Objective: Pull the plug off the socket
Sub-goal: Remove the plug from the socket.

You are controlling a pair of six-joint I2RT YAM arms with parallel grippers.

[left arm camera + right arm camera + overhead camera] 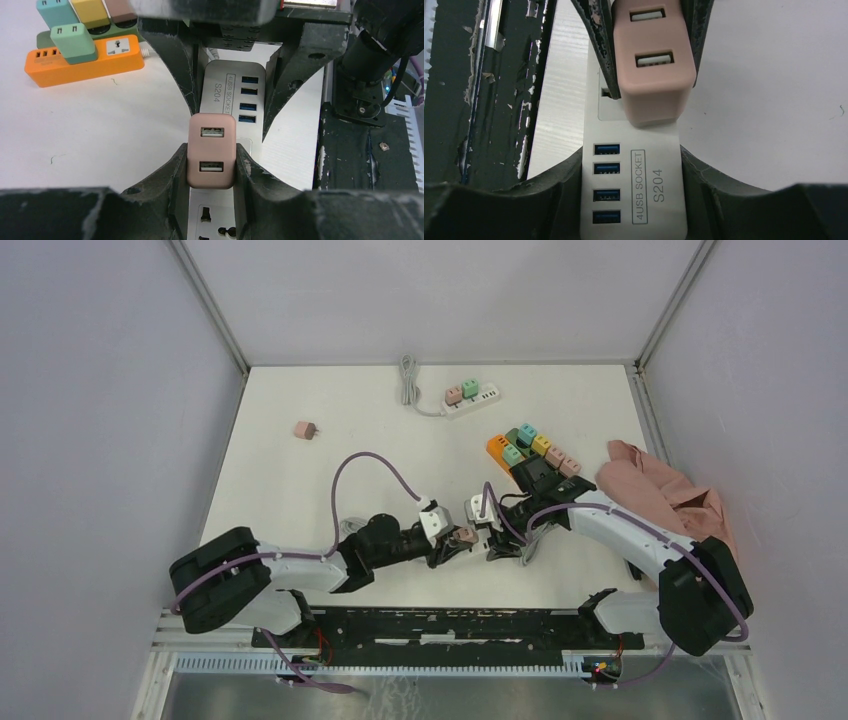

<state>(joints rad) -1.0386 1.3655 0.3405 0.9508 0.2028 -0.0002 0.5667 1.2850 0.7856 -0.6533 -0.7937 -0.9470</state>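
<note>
While your left fingers (178, 167) are pinching the pink plug (211, 150) from both sides, your right fingers (566, 185) are clamping the USB end of the white power strip (636, 195). They are probably bracing it so the pull is lifting only the plug. The plug is looking seated in the strip's socket, not yet out, near the front middle of the surface (280, 480). The wrist views are showing both grips and the strip's label. The top view is hiding those under the arms, but it is giving you the orange strip (497, 447), a second white strip (470, 400), a stray adapter (305, 430) and a pink cloth (655, 490) farther out.
</note>
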